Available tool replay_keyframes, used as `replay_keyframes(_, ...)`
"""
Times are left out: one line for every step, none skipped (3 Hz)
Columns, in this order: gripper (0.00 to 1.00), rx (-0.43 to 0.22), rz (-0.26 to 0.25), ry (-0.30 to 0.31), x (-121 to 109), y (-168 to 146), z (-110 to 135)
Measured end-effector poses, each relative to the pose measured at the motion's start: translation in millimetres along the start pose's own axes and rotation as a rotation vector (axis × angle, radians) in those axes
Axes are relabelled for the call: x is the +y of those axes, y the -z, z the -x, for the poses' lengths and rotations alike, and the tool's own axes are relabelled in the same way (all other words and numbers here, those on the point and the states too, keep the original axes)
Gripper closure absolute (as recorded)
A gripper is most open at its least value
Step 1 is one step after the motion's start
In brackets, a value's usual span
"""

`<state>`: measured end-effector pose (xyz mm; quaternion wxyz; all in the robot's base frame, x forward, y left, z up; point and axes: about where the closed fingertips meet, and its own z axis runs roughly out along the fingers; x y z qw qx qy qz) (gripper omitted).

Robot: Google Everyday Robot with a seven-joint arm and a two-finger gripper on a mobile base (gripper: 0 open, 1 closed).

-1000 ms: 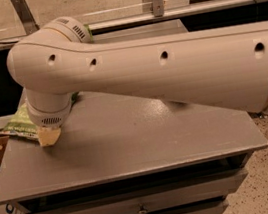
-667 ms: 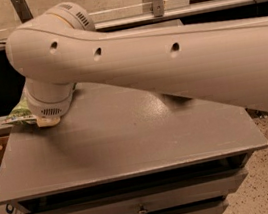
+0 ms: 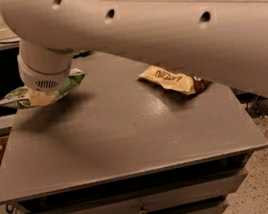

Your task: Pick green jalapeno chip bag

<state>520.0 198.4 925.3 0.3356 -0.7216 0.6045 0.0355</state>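
Jaws of the gripper [image 3: 41, 97], at the upper left of the frame under the round wrist, look pressed together on the light-green crinkly jalapeno chip bag [image 3: 71, 80]. They pinch it near its middle, so both crimped ends stick out sideways.

Nearest, along the bottom edge, is the drawer front [image 3: 138, 199] of the grey table [image 3: 130, 145], whose bare top fills the middle of the frame. Further back, right of centre, a flat brown-and-cream snack bag [image 3: 170, 79] lies on the top, well apart from the gripper. At the far left corner the green bag hangs level above the surface, with a soft shadow on the table below it, so I judge it to be off the top and carried. The thick white arm [image 3: 171, 22] crosses the whole upper frame.

The step in hand looks like the lift after the grasp. To do it well, raise straight up and slowly, since a slick, air-filled bag can slide out of a narrow pinch. Hold the grip firm, avoid swinging toward the brown bag, and clear the table edge before any sideways travel.
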Motion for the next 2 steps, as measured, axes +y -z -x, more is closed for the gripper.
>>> replay_keyframes(1.00, -0.052, -0.085, -0.021, -34.7, 47.4, 6.2)
replay_keyframes(1.00, -0.052, -0.085, -0.021, -34.7, 47.5, 6.2)
